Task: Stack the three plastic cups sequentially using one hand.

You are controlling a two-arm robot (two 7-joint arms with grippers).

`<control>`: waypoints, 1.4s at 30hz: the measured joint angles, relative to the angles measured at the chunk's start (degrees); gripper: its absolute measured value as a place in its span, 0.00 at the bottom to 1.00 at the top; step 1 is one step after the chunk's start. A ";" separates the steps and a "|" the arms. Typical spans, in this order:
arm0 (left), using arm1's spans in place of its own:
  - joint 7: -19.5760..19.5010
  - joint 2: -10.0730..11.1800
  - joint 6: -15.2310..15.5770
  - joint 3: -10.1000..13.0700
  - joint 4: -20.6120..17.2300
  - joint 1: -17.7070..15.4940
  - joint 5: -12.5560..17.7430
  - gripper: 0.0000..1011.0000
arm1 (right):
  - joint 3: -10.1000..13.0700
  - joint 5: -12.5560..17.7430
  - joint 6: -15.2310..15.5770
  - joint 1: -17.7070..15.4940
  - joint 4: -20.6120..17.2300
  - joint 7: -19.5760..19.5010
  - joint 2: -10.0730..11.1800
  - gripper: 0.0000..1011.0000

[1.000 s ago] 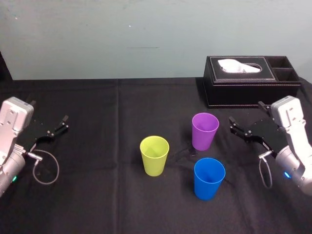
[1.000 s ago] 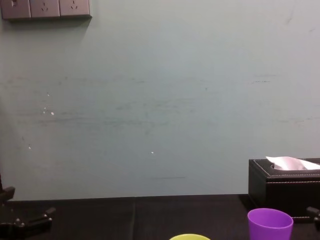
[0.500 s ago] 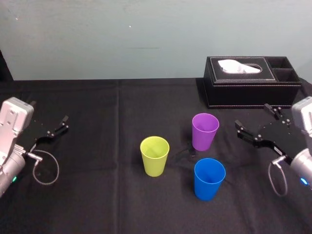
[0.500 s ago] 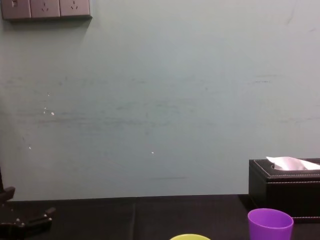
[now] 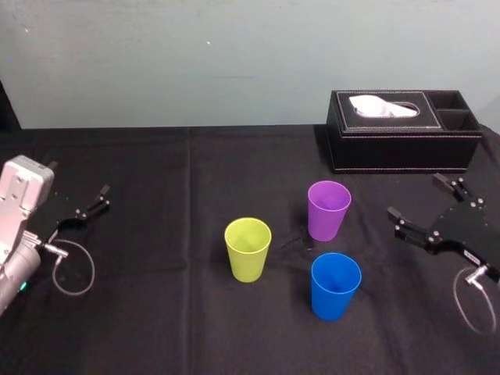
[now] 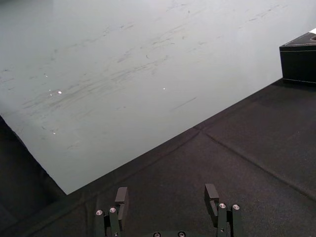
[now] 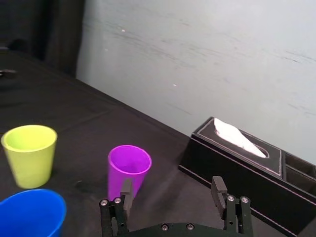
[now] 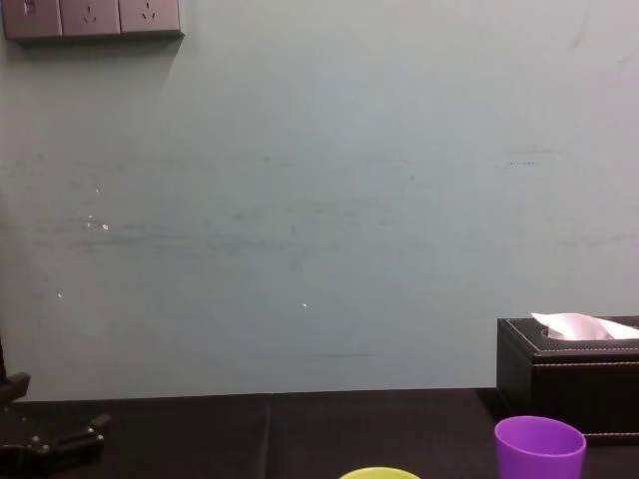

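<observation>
Where the head view looks down on the black-clothed desk [image 5: 156,312], three smooth tapered plastic cups stand upright and apart: yellow-green cup [image 5: 248,250], purple cup [image 5: 329,209], blue cup [image 5: 336,286]. The right gripper [image 5: 417,197] is to their right, empty.
Left wrist view: left gripper [image 6: 166,190] parked, fingers [image 6: 121,195] wide apart, empty.
Right wrist view: fingers [image 7: 126,190] spread, purple cup ahead, stitched black tissue box [image 7: 237,158] beyond.
</observation>
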 joint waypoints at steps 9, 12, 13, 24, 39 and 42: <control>0.00 0.00 0.00 0.00 0.00 0.00 0.00 1.00 | 4.03 1.13 -1.78 -6.86 -4.00 2.98 3.36 0.99; 0.00 0.00 0.00 0.00 0.00 0.00 0.00 1.00 | 4.97 1.17 -2.29 -8.59 -4.66 3.90 4.10 0.99; 0.00 0.00 0.00 0.00 0.00 0.00 0.00 1.00 | 5.17 1.17 -2.43 -9.00 -4.77 4.16 4.25 0.99; 0.00 0.00 0.00 0.00 0.00 0.00 0.00 1.00 | 6.49 2.97 -3.16 -12.87 -5.91 8.67 5.10 0.99; 0.00 0.00 0.00 0.00 0.00 0.00 0.00 1.00 | 4.02 0.11 -2.25 -13.21 -6.04 11.37 2.37 0.99; 0.00 0.00 0.00 0.00 0.00 0.00 0.00 1.00 | 3.60 -0.35 -1.93 -12.95 -5.75 11.76 1.62 0.99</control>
